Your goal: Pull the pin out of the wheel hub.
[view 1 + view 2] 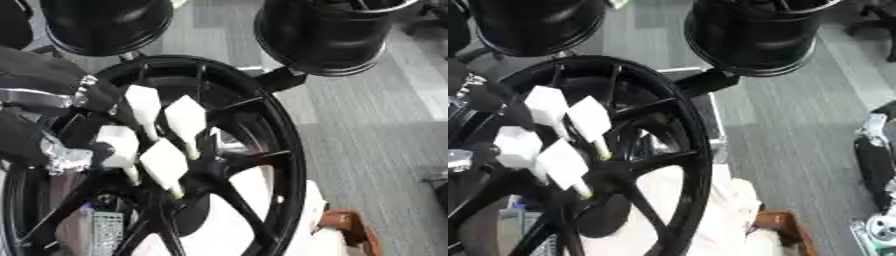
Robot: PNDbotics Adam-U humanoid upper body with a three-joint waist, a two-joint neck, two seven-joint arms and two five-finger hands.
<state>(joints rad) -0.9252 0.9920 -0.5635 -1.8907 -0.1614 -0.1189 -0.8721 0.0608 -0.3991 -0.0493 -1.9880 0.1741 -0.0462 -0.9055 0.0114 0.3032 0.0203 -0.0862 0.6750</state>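
Can't make out which pin (178,193) for sure. Four white block-headed pins stand at the hub, a tiny pale-yellow nub at the tip of the lowest one. Long axis seems to run in line with that pin's stem, slanting down and slightly right toward the hub centre.

Hub sits in the middle of a black spoked wheel (293,150) that fills the lower left of both views, standing tilted on a white cloth (236,220).

Left hand (144,130) reaching in from the left, over the spokes. Black-and-silver fingers (185,117), aimed at the white pin heads. No clear pinch visible. Lowest fingertip at the leftmost white block.

Right hand (875,167) just a black-and-silver shape at the right edge of the right eye view, well apart from the wheel – can't tell its pose.

Further out:
- two black barrel-shaped rims (322,35) at the top
- grey floor (376,130) on the right
- a brown thing (352,226) at the cloth's lower right edge
- a grey ribbed box (107,233) behind the lower spokes
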